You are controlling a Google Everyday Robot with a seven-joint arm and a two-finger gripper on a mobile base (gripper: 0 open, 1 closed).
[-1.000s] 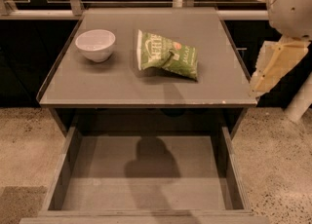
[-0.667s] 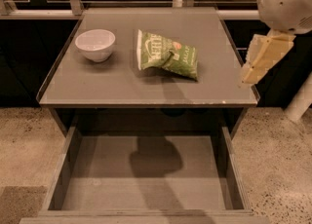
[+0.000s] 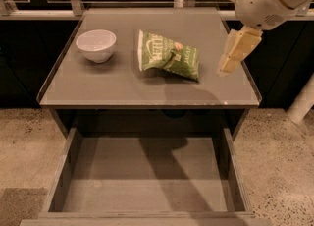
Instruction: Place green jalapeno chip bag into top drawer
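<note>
The green jalapeno chip bag [image 3: 169, 56] lies flat on the middle of the grey table [image 3: 117, 90], olive green with white lettering. My gripper [image 3: 218, 31] hangs above the table's right side, just right of the bag and not touching it. Its two cream fingers are spread wide apart, one finger [image 3: 236, 48] low over the table and the other up by the back edge. It holds nothing. The top drawer [image 3: 147, 171] stands pulled out below the table's front edge, wide and shallow, with nothing in it.
A white bowl [image 3: 96, 44] stands on the table's left side, left of the bag. Dark cabinets and metal rails run behind the table. Speckled floor lies on both sides of the drawer. A white post [image 3: 303, 103] stands at the right.
My arm and gripper have moved left, from beyond the table's right edge to over its right side, closer to the bag. The bag, bowl and drawer have not moved.
</note>
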